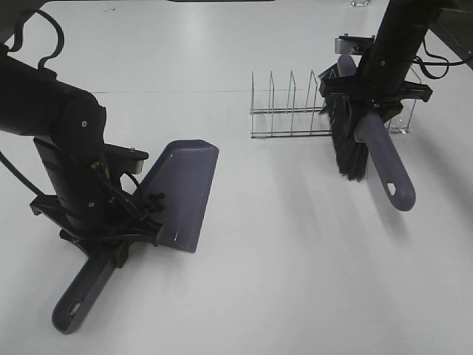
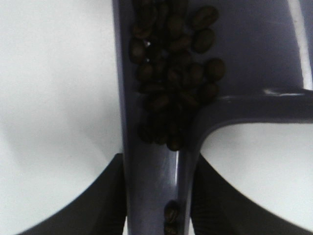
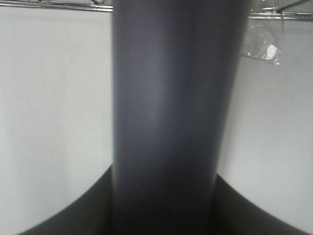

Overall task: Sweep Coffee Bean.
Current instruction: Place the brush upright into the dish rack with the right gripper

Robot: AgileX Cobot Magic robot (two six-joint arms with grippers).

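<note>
A purple-grey dustpan (image 1: 181, 194) rests on the white table at the left, its handle (image 1: 80, 296) pointing toward the front. My left gripper (image 1: 122, 240) is shut on that handle where it meets the pan. In the left wrist view, coffee beans (image 2: 173, 73) lie heaped in the rear corner of the dustpan (image 2: 254, 44), with a couple down the handle channel (image 2: 170, 215). A brush with black bristles (image 1: 347, 144) and a grey handle (image 1: 390, 166) hangs above the table at the right, my right gripper (image 1: 367, 100) shut on it. The right wrist view shows the brush handle (image 3: 166, 117) in the middle.
A wire rack (image 1: 290, 111) stands on the table (image 1: 281, 259) behind the brush, with a clear plastic piece (image 1: 403, 122) at its right end. The rack's wires (image 3: 54, 5) also cross the edge of the right wrist view. Black cables hang at the far left and right.
</note>
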